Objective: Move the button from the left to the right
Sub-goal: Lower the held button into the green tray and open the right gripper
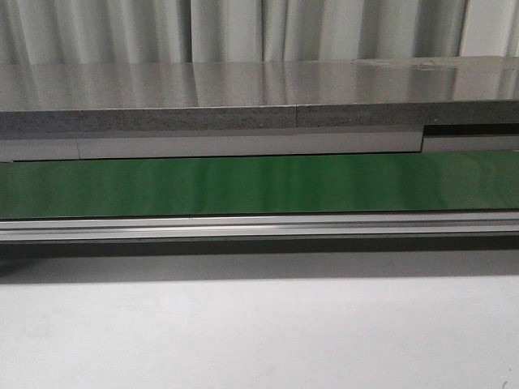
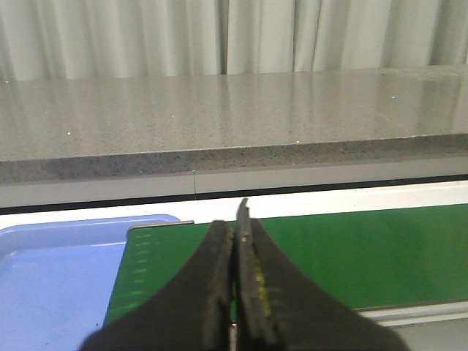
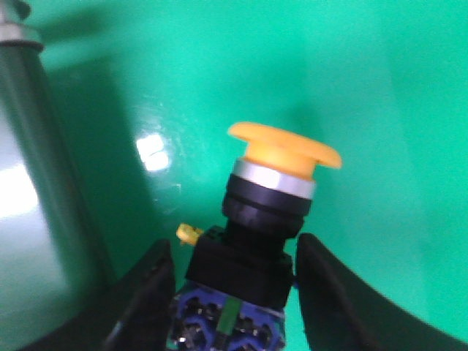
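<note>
While the left gripper [image 2: 235, 241] hangs with its fingers pressed together above the green belt [image 2: 351, 256] beside a blue tray [image 2: 51, 278], the right gripper [image 3: 232, 252] clamps the button [image 3: 267, 212] by its black body, yellow cap outward, over green.

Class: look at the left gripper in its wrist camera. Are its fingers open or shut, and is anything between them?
Shut. The left gripper has its two dark fingers pressed together along their length, with nothing visible between them.
</note>
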Action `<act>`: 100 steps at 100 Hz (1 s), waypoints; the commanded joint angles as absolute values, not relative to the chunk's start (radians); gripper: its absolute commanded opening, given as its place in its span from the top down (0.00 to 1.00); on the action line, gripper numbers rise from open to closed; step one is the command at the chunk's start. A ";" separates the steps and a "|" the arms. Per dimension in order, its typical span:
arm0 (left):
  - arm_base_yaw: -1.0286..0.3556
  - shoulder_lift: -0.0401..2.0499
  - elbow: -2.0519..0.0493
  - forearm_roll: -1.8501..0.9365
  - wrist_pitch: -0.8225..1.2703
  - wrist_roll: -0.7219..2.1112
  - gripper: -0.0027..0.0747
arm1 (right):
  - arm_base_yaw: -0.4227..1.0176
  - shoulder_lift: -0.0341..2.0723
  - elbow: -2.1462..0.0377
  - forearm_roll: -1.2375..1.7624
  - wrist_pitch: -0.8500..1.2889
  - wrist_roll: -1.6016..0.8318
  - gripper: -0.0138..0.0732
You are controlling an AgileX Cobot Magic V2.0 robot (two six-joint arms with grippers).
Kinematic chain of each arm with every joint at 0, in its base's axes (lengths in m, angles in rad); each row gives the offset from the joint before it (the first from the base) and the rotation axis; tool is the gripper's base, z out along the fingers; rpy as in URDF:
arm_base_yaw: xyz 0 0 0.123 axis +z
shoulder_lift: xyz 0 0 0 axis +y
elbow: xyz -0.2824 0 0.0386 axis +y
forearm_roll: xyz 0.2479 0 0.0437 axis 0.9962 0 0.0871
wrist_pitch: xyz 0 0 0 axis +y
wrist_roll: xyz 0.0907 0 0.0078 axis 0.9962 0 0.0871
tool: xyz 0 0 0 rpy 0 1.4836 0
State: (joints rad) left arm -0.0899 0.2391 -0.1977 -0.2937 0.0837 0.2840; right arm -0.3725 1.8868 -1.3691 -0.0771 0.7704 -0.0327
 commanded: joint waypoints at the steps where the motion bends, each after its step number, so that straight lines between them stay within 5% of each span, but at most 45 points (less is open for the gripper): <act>1: -0.092 0.248 -0.225 -0.304 0.000 0.281 0.99 | -0.376 1.839 -1.402 -0.065 0.752 -0.040 0.64; 34: -0.092 0.248 -0.225 -0.304 0.000 0.281 0.99 | -0.376 1.841 -1.402 -0.057 0.759 -0.040 0.43; 66: -0.092 0.248 -0.225 -0.304 0.000 0.281 0.99 | -0.376 1.841 -1.402 -0.056 0.761 -0.040 0.40; 100: -0.092 0.248 -0.225 -0.304 0.000 0.281 0.99 | -0.376 1.841 -1.402 -0.055 0.760 -0.040 0.24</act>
State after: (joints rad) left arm -0.0899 0.2391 -0.1977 -0.2937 0.0837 0.2840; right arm -0.3725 1.8868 -1.3691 -0.0567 0.7785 -0.0327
